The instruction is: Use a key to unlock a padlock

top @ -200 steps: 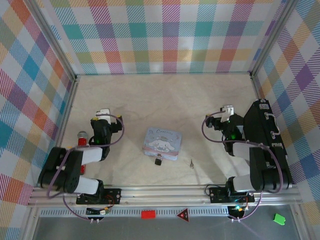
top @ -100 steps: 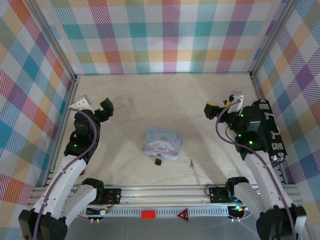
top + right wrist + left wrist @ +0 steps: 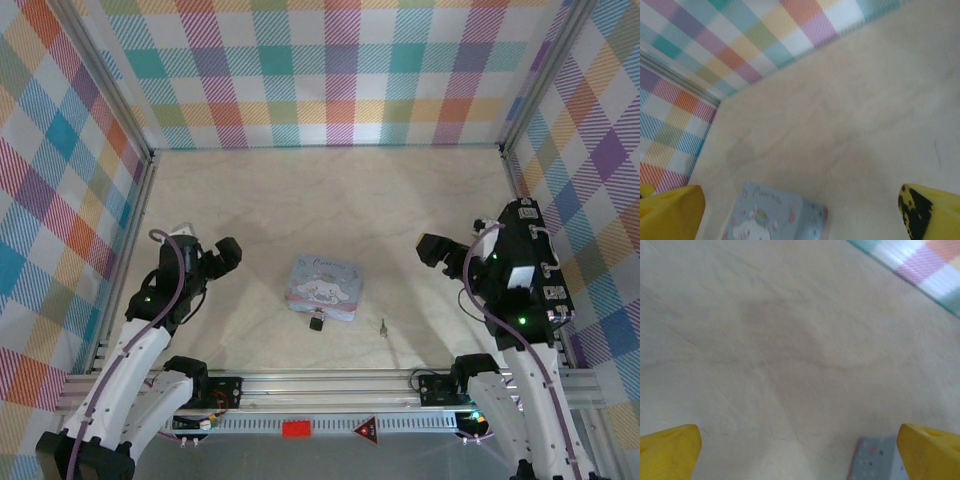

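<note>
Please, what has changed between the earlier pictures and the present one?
Both arms have unfolded from their tucked pose and lifted. The left gripper now points right, toward the tin, and the right gripper points left, toward it. Both are open and nothing was taken hold of. The tin, the padlock and the key lie where they were.

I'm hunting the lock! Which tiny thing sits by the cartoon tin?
The tiny black squarish padlock, right beside the pale blue cartoon tin; the thin grey metal key lies apart.
</note>
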Controlling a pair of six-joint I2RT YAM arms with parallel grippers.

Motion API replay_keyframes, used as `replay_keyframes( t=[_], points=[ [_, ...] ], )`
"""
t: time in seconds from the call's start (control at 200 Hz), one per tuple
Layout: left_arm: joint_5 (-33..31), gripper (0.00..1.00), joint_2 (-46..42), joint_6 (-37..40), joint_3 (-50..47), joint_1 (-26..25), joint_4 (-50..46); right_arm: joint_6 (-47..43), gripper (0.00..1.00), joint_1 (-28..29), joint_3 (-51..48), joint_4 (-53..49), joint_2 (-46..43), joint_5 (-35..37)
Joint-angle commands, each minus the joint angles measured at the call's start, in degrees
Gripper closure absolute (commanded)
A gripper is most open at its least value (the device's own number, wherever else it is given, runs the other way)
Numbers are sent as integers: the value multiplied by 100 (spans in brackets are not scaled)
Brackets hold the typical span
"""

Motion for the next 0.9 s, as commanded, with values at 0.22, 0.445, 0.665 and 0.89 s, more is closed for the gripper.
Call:
replay_keyframes(
  t=[0.22,0.445,0.665,0.89],
  points=[
    [-618,0,273,33,-376,-2560,733,905,3,1796,35,-1426,605,1012],
    [-524,0,120,958,-537,-3062,1310,1965,14,2871,-489,-1682,934,1495],
    [-465,0,-38,1303,-1105,-3073,1957,2853,26,3558,-919,-1594,1185,1630],
    [-553,0,-315,1296,-1280,-3073,1965,3365,39,3944,-1097,-1287,1798,1699]
  ],
)
